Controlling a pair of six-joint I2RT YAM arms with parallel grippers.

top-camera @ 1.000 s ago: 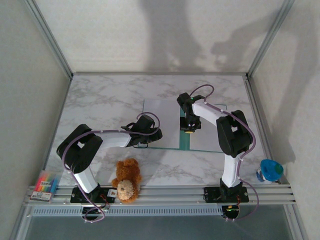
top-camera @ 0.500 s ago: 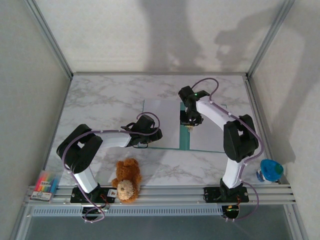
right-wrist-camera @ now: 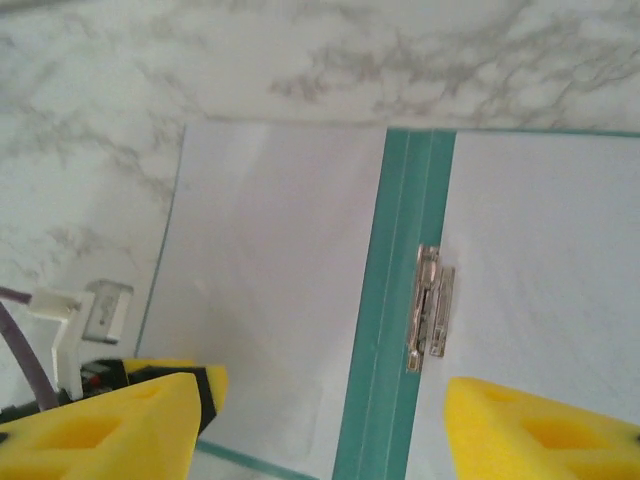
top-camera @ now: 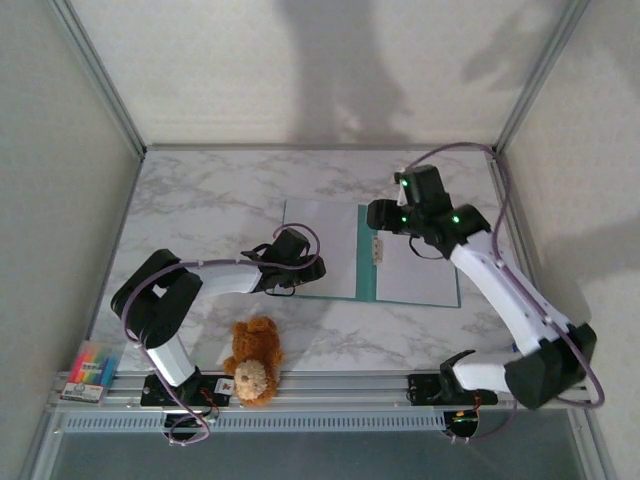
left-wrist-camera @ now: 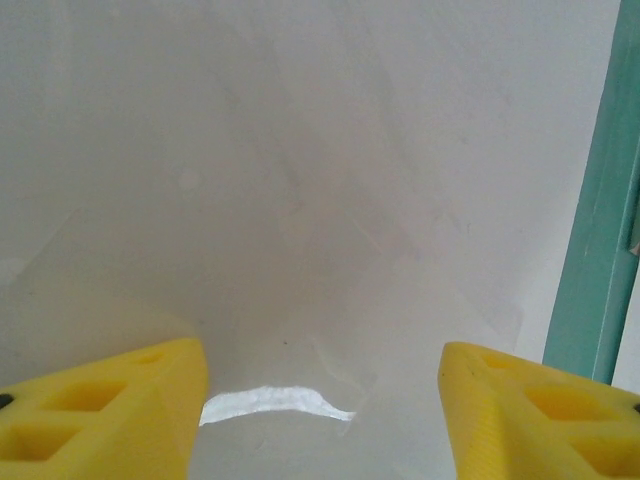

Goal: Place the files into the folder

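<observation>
Folder (top-camera: 367, 272) lies open and flat on the marble table (top-camera: 200, 205), teal spine strip running near to far down its middle. A metal clip (right-wrist-camera: 432, 312) sits on the spine's right edge. The files (top-camera: 320, 245) show as a white sheet flat on the folder's left half. In the right wrist view a thin teal rim shows along the sheet's left and near edges. The right half of the folder is also pale white, and sheet cannot be told from lining there.

Left pincer (top-camera: 298, 272) is low at the near-left corner of the folder, over the left half. In the left wrist view its yellow fingers (left-wrist-camera: 100, 410) stand well apart with nothing between them, so it is released. The white sheet (left-wrist-camera: 320, 200) fills the space ahead of them, with a small glossy glare patch near the fingers and the teal spine (left-wrist-camera: 595, 220) at the right edge.

Right pincer (top-camera: 380, 222) is above the far end of the folder's spine, clear of the sheet. In the right wrist view its yellow fingers (right-wrist-camera: 110, 420) are spread wide and empty, so it too is released. They frame the spine (right-wrist-camera: 395, 300), the clip and the left-half sheet (right-wrist-camera: 270, 280) below. Marble table (right-wrist-camera: 100, 100) shows beyond the folder's far and left edges.

Teddy bear (top-camera: 252, 362) sits on the table near of the folder, beside the left arm base. A pack of coloured highlighters (top-camera: 88, 368) lies well left of the folder, at the near rail.
</observation>
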